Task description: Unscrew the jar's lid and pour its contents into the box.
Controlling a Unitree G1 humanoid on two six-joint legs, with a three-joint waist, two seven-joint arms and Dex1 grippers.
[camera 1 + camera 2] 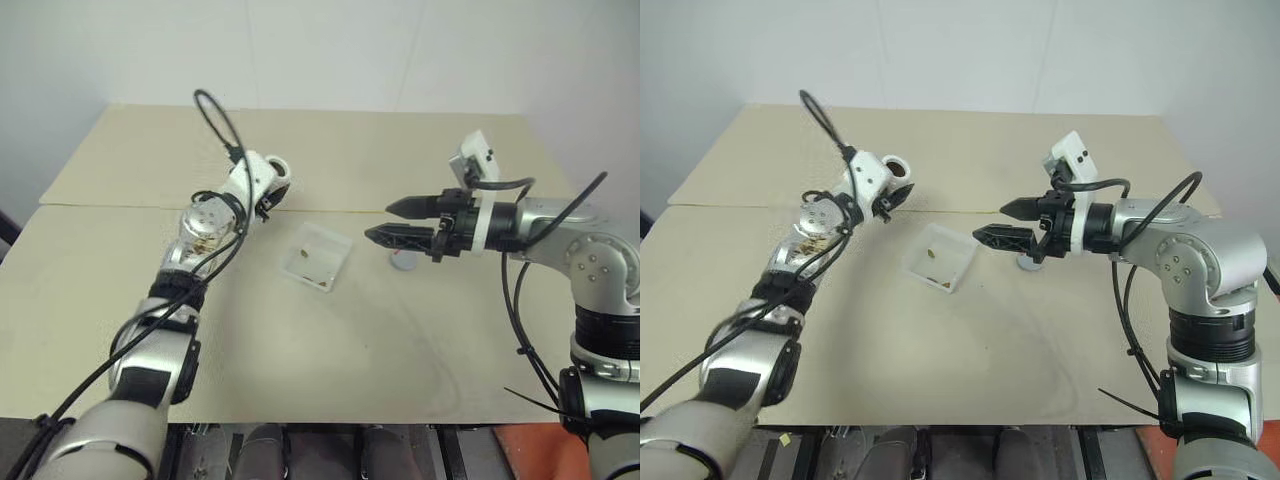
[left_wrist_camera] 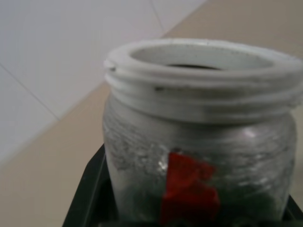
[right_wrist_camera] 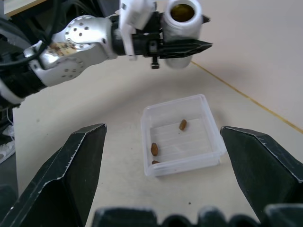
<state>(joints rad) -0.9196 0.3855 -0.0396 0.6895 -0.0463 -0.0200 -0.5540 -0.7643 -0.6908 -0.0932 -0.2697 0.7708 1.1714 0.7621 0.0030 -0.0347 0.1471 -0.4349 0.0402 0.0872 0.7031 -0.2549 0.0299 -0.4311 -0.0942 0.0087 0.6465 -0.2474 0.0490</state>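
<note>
Pale white walls are standing behind a beige worktop (image 1: 330,350), whose surface is crossed by a thin seam line running side to side. Near its middle, a small shallow square box of clear plastic with rounded corners (image 1: 318,257) is lying flat, and several tiny brownish-yellow pieces (image 3: 182,125) are resting inside it.

On the robot's left of the box, the left claw (image 1: 270,192) is clenching a small silvery-white jar with a red label patch (image 2: 199,142). The jar is sitting raised above the worktop, just beyond the seam. Its long axis is standing close to upright, and its open threaded white mouth is pointing upward with no cap on it. The left arm is reaching forward over the worktop, bent at the elbow, with its black fingers lying about level and pointing toward the robot's right.

On the other side of the box, the right claw (image 1: 395,222) is hanging released, with its two black fingers spread wide and empty, pointing toward the box. Just beneath those fingers, a small flat round grey lid (image 1: 404,263) is lying on the worktop beside the box.
</note>
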